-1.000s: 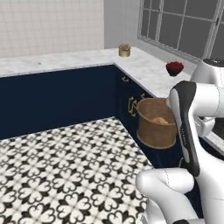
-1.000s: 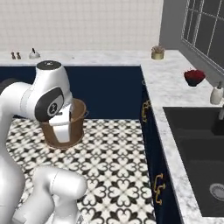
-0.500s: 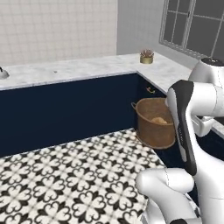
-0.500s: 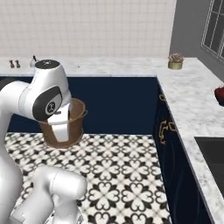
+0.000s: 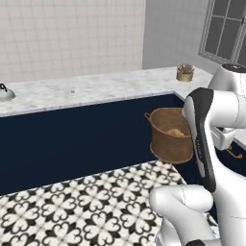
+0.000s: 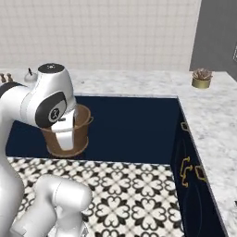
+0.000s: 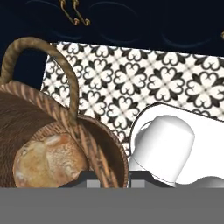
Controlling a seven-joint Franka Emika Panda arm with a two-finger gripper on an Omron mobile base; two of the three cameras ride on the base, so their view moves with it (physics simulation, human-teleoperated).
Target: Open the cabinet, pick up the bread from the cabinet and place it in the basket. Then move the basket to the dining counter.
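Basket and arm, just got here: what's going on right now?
The arm is carrying the basket above the patterned floor, in front of the navy counter. The pincer is shut on the basket's rim. The bread already sits inside. The basket is not yet set down on any marble top.

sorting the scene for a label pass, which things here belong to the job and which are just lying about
Job:
- basket, carried above the floor
- bread, inside the basket
- hand, shut on the basket's rim
- marble counter ahead, perhaps the dining counter

Lying about:
- potted plant
- kettle
- shakers
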